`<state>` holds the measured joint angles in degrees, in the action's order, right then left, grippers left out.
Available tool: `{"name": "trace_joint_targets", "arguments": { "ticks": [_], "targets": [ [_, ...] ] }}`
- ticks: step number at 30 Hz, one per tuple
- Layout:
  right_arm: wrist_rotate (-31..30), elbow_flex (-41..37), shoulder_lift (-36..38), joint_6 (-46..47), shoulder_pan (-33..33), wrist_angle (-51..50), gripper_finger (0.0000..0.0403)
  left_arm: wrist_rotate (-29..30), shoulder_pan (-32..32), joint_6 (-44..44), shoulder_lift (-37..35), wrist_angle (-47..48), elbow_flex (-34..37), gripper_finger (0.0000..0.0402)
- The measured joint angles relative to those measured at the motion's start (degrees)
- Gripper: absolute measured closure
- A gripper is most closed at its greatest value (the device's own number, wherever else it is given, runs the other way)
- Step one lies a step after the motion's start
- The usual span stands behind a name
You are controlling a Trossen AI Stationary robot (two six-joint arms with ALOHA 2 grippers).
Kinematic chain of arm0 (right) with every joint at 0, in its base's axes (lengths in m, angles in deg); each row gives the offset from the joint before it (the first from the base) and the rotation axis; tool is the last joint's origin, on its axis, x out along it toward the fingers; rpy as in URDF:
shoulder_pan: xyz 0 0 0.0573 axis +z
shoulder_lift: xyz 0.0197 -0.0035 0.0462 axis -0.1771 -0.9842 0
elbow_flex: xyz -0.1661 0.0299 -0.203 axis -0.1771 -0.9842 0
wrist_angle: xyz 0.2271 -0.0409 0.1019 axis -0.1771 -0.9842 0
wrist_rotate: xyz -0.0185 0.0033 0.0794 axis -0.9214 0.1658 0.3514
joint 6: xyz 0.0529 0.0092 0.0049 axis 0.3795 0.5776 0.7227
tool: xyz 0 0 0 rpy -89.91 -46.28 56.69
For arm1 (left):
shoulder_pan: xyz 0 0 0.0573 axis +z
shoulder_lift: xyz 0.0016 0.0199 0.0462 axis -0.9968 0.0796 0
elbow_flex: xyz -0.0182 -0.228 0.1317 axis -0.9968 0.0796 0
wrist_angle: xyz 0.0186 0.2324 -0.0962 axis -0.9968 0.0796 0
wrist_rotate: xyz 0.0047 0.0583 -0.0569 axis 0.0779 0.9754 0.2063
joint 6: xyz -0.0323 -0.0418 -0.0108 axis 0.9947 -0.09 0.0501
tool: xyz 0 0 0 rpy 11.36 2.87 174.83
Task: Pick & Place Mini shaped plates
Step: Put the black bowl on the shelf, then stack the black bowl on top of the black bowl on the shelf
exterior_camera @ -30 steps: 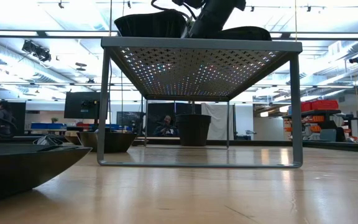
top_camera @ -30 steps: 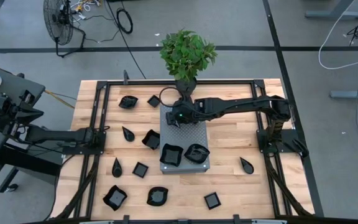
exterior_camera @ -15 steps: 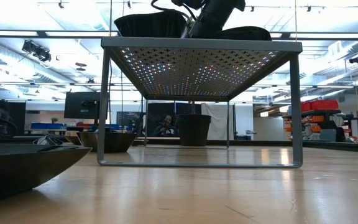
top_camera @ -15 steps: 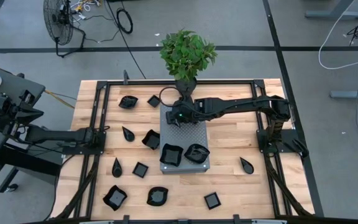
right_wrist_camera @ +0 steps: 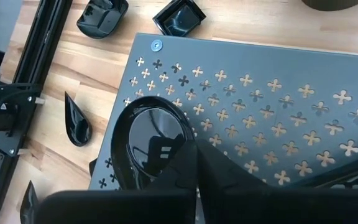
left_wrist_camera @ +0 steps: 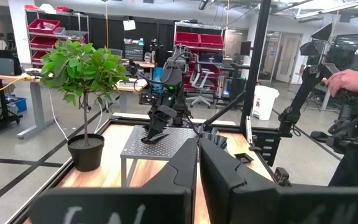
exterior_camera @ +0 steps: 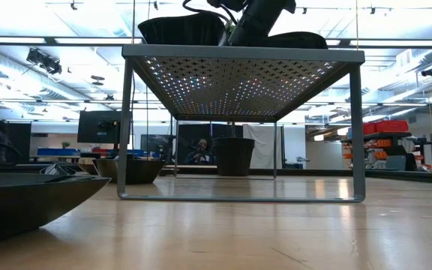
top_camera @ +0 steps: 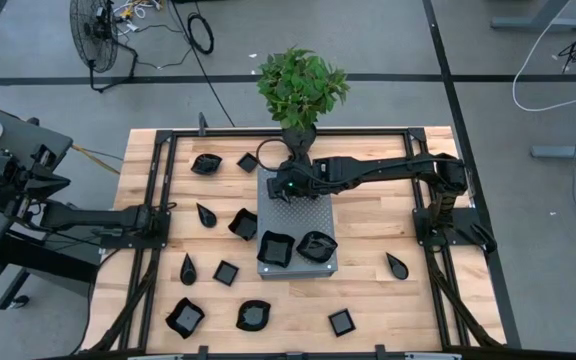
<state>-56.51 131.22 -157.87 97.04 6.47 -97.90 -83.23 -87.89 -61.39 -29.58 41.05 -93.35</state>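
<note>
Right gripper pinches a round black plate above the grey slab — a loose pinch could drop it.

A grey perforated stand is sitting on the wooden bench, directly beneath the right claw, its four thin legs showing in the low view. A potted green plant is standing just beyond that claw, at the bench's far edge. A floor fan is standing well away from it on the grey floor, with a black cable lying coiled nearby. In the left wrist view, a person's hand is showing in the room.
</note>
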Motion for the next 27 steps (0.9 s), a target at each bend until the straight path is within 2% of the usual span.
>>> {"name": "trace_joint_targets", "arguments": {
  "ticks": [16,21,27],
  "targets": [
    [0.0,0.0,0.2,-0.3,0.0,0.2,0.0318,0.0,0.0,0.0,0.0,0.0,0.0,0.0378],
    [-0.1,0.0,2.3,-2.8,0.4,-0.5,0.0299,0.0,0.0,0.0,0.0,0.0,0.0,0.0378],
    [-0.1,0.0,5.7,-10.0,1.3,-0.8,0.0285,0.0,0.0,0.0,0.0,0.0,0.0,0.0378]
  ]
}}
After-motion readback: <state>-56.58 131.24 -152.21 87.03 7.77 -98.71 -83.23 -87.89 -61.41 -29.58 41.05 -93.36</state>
